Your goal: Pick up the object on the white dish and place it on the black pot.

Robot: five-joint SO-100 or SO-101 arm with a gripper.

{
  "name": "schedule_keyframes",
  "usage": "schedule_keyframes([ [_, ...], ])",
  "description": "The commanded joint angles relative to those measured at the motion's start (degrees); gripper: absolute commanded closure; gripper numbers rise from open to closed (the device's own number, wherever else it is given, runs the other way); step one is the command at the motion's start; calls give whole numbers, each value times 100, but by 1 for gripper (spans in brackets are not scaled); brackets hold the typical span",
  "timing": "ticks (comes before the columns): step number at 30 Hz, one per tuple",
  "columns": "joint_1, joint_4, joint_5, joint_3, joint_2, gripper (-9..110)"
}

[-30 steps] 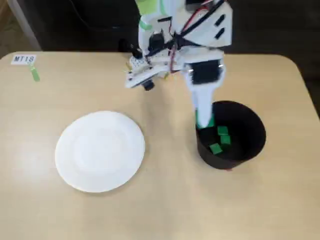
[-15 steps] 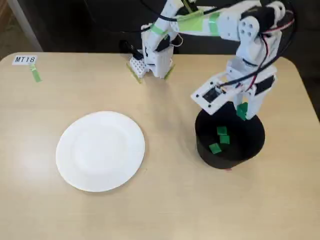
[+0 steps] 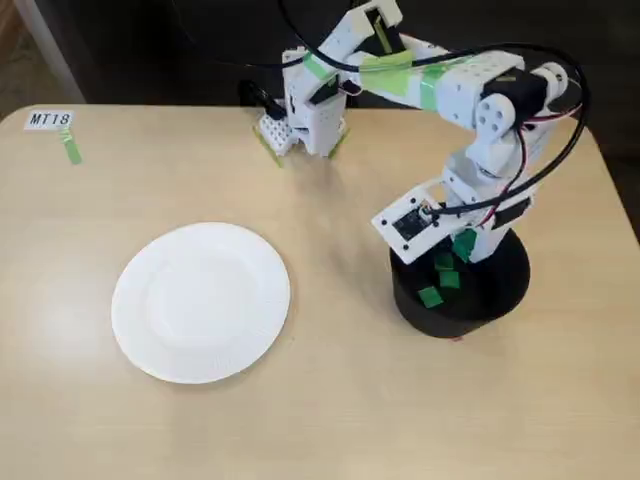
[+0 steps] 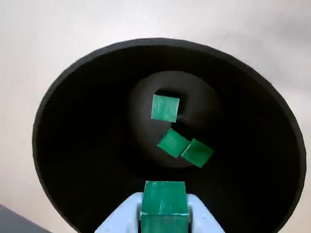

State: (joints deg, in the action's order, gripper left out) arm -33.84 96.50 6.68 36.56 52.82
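Note:
In the fixed view my gripper point(image 3: 463, 247) hangs over the black pot point(image 3: 508, 290), shut on a small green cube point(image 3: 464, 243). In the wrist view the gripper point(image 4: 164, 206) enters from the bottom edge, and its pale blue fingers point(image 4: 198, 213) clamp the cube point(image 4: 164, 196) above the near side of the pot's point(image 4: 73, 145) opening. Three more green cubes point(image 4: 165, 108) lie on the pot's floor, two of them touching. They also show in the fixed view point(image 3: 430, 296). The white dish point(image 3: 200, 300) lies bare to the left of the pot in the fixed view.
The arm's base point(image 3: 305, 115) stands at the table's far edge in the fixed view. A white label reading MT18 point(image 3: 48, 119) and a strip of green tape point(image 3: 72, 150) sit at the far left corner. The pot stands near the table's right edge.

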Motion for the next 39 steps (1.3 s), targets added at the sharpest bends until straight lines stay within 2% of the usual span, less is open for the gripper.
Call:
schedule_keyframes([
  [1,-35,35,-141,-26,97,85],
  [4,-97,35,-264,-26,149,71],
  [9,-149,35,-272,-18,255,66],
  [11,-149,44,-211,-18,352,73],
  [12,-123,44,-149,-9,457,81],
  [13,-79,44,-53,18,598,95],
  [14,-18,53,18,97,809,101],
  [22,791,-18,-352,387,3094,101],
  [33,2874,-79,-747,527,6460,102],
  [36,3094,-158,-721,1345,7348,102],
  [39,3094,-967,-483,3437,8719,102],
])
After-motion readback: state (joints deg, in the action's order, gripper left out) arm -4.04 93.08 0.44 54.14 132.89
